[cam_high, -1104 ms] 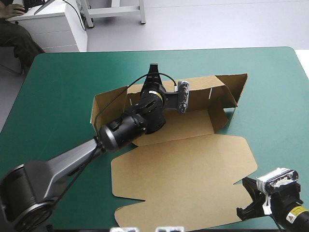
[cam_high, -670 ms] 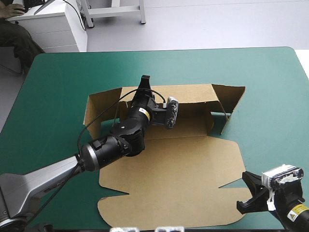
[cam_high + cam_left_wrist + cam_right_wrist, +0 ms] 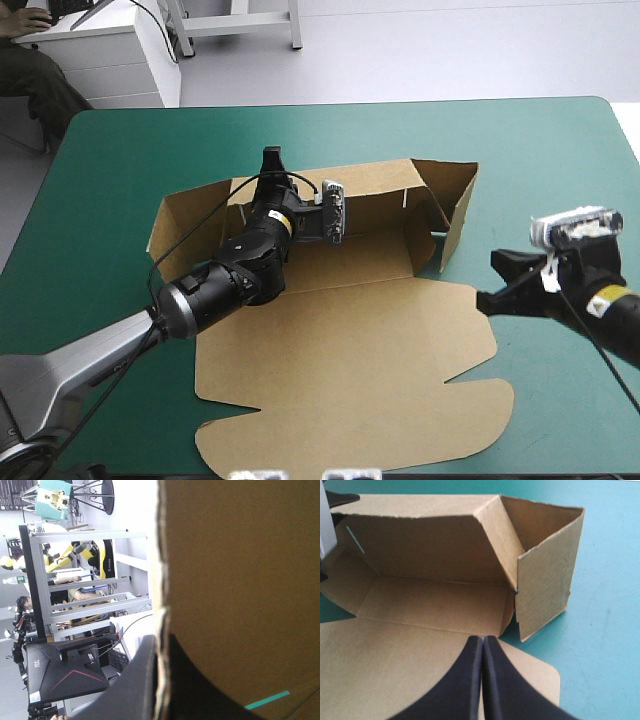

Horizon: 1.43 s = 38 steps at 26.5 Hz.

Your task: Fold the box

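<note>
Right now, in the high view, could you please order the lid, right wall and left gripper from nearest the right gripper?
1. Lid, flat, beside the right gripper.
2. Right wall, upright, ahead.
3. Left gripper, on the back wall.

Bright, even light falls on the teal-green table (image 3: 110,190); the brown box (image 3: 350,350) holds soft shadow inside its raised walls.

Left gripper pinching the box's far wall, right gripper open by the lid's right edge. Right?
One thing is off: the right gripper is shut, its fingers meeting in one pointed arch in the right wrist view. The rest holds: the left gripper pinches the far wall of the box.
</note>
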Each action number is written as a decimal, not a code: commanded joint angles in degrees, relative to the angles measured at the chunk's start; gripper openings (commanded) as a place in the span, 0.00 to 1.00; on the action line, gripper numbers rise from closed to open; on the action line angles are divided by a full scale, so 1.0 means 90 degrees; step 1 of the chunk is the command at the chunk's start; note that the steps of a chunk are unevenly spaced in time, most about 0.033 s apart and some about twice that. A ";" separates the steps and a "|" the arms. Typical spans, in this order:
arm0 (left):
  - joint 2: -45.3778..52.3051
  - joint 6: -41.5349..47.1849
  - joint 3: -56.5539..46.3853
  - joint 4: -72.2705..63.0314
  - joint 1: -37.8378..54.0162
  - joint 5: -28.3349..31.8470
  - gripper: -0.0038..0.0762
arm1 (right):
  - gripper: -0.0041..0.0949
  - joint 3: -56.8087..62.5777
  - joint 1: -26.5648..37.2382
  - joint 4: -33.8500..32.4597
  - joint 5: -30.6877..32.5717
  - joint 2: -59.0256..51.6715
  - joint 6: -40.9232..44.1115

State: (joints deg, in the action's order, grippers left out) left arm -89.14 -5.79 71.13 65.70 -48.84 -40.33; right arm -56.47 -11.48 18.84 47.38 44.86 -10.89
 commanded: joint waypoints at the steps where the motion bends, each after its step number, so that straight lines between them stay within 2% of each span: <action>1: 0.0287 0.0027 0.0178 0.0235 -0.0014 0.0119 0.04 | 0.02 -0.0996 -0.0009 0.0088 -0.0198 0.0811 -0.0119; 6: 0.0287 -0.0011 0.0168 0.0235 -0.0014 0.0264 0.04 | 0.02 -0.3185 -0.0009 0.0070 0.0559 0.2843 -0.0119; 9: 0.0287 -0.0193 0.0119 0.0224 -0.0014 0.0501 0.04 | 0.02 -0.4637 -0.0009 -0.0266 0.1068 0.4077 0.0258; 16: 0.0287 -0.0206 -0.0186 0.0323 -0.0014 0.0813 0.04 | 0.02 -0.6214 0.0067 -0.1033 0.2245 0.5626 0.0823; 21: 0.0287 -0.0206 -0.0193 0.0470 -0.0014 0.0861 0.04 | 0.02 -0.6661 0.0169 -0.1015 0.2453 0.6179 0.1020; 28: 0.0287 -0.0086 -0.0193 0.0681 -0.0014 0.0999 0.04 | 0.02 -0.6639 0.0176 -0.1648 0.2433 0.6474 0.1210; 38: 0.0287 -0.0086 -0.0193 0.0693 -0.0014 0.1075 0.04 | 0.02 -0.6465 0.0626 -0.1118 0.2681 0.6535 0.1172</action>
State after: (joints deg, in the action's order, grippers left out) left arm -88.77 -7.08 68.16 69.53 -48.81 -32.13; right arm -113.98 -7.10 6.59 71.45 106.60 0.00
